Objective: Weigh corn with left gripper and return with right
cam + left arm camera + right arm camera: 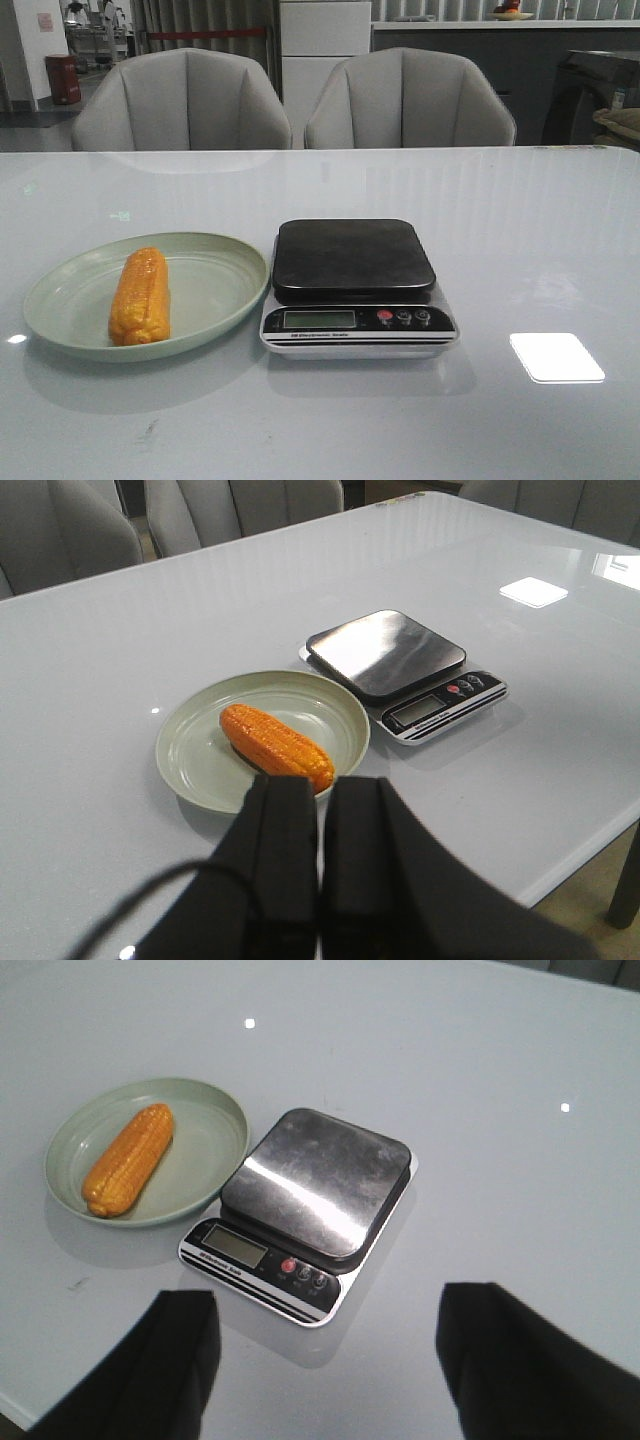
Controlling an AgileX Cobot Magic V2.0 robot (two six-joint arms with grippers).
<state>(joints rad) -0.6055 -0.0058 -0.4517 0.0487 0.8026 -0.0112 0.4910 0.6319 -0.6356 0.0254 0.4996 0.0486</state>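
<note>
The corn (140, 296) is an orange-yellow cob lying on the green plate (215, 285) at the table's left; it also shows as the corn (276, 746) and the corn (128, 1159) in the wrist views. Right of the plate stands the scale (355, 285) with a bare dark platform; the scale (405, 670) and the scale (305, 1205) show it too. My left gripper (320, 785) is shut and holds nothing, high above the table short of the plate (195, 755). My right gripper (325, 1310) is open and holds nothing, above the table near the scale's front. Neither arm shows in the front view.
Two grey chairs (180, 100) (410, 95) stand behind the far table edge. A bright light patch (556, 357) lies on the table right of the scale. The table's near edge and a leg (625, 885) show in the left wrist view.
</note>
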